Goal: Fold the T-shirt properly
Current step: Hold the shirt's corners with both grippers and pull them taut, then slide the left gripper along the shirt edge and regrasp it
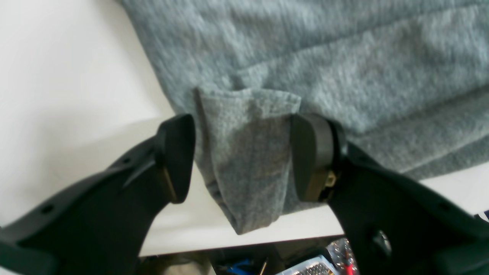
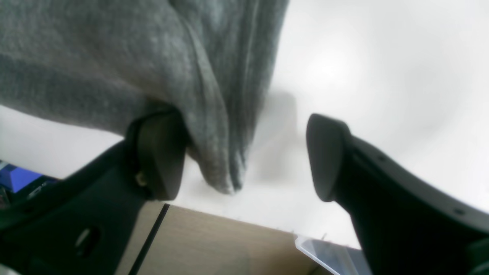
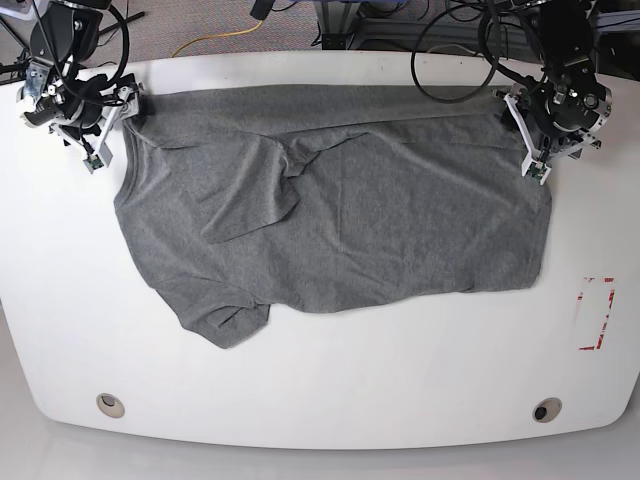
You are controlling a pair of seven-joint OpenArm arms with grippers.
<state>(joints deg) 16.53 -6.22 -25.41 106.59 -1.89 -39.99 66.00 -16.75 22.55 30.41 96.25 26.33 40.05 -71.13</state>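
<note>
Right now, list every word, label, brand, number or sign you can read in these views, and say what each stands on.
None can be read.
T-shirt: plain, no print or visible label.
Red-and-white mark on the table: an outline only, no letters.
Clutter below the table edge: too blurred to read.

I see the T-shirt (image 3: 340,210) spread across the far half of the desk (image 3: 330,390). My left claw (image 1: 242,156) sits at its far corner on the base view's right, my right claw (image 2: 244,156) at the opposite far corner.
</note>
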